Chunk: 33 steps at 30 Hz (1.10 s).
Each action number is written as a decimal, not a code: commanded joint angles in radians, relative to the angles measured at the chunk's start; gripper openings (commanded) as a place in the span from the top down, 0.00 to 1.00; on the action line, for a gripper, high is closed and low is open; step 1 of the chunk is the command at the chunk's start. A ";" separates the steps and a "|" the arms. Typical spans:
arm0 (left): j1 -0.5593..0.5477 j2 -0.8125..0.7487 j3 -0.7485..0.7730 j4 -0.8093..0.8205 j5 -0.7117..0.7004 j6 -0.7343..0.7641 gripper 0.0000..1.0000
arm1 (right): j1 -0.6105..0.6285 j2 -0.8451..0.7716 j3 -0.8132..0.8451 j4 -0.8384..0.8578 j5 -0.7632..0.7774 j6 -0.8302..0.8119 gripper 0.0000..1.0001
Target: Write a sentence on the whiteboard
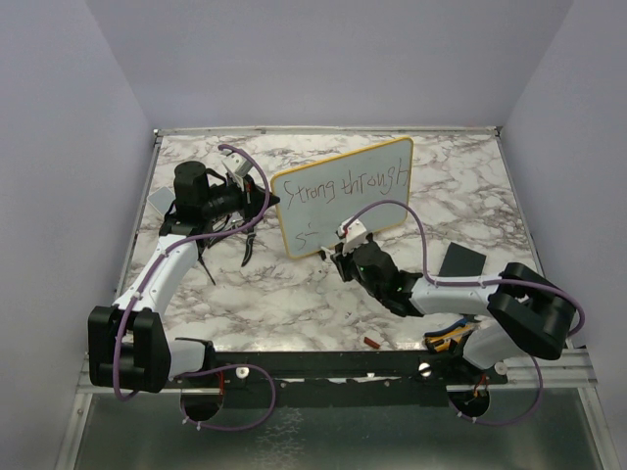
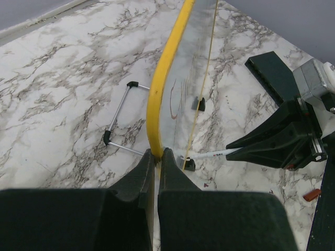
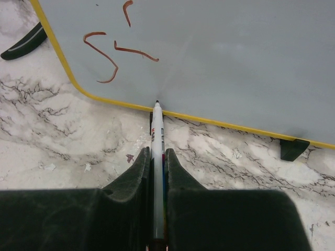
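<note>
Worryingly, the marker [image 3: 156, 137] clamped in the right jaws aims at the bottom frame of the whiteboard [image 3: 220, 52]; a stroke may skid off, or wrench it from the pinching left jaws.

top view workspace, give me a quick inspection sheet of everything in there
surface: marble-pattern table, few small specks.
job's things: whiteboard propped upright; sentence has one line, second barely begun.
clutter: dark slab, small red piece, wire bracket.
grippers: left gripper shut on the board's yellow frame; right gripper shut on marker, tip at board's lower edge.
cables: purple cables loop off both arms.
surroundings: plain pale walls.
</note>
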 commanded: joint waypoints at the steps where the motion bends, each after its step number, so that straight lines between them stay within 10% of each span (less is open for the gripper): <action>1: 0.002 -0.012 -0.015 0.015 -0.025 0.027 1.00 | -0.001 -0.067 -0.016 -0.001 0.074 -0.020 0.99; 33: 0.002 -0.014 -0.019 0.015 -0.025 0.026 1.00 | -0.001 -0.100 0.025 0.087 -0.052 -0.096 0.99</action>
